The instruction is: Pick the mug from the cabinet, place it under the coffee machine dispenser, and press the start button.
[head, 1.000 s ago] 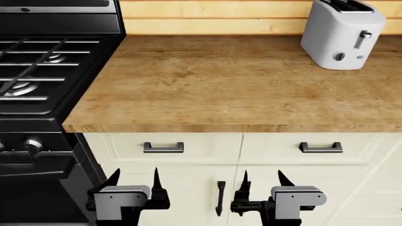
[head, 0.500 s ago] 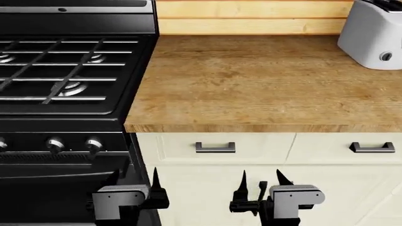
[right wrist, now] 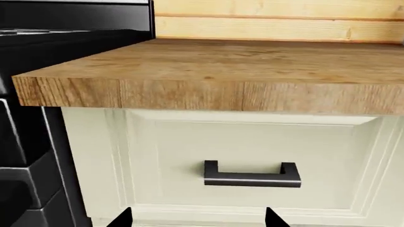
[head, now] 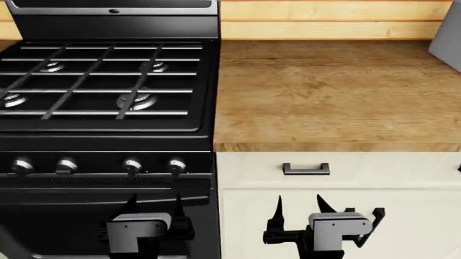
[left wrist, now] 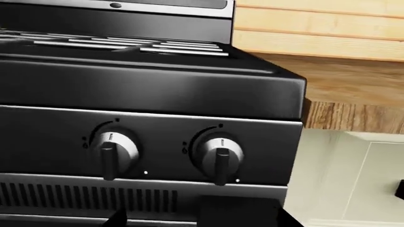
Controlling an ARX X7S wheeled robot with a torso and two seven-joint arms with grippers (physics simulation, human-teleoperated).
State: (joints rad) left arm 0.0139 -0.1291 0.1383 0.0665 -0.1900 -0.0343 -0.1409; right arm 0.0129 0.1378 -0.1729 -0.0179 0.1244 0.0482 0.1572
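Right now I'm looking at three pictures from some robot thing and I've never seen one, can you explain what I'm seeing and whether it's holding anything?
This is a simulated two-armed robot in a kitchen. The wide picture comes from a camera on its head, looking down. At the bottom you see its left pincer and right pincer, both open and holding nothing.

The other two pictures come from cameras near each pincer. The left one faces the black stove and its knobs. The right one faces a cream drawer with a dark handle, under the wooden counter.

From the head view, a gas stove stands left of the counter; a pale object is only just visible at the edge. No mug or coffee machine shows in any picture.
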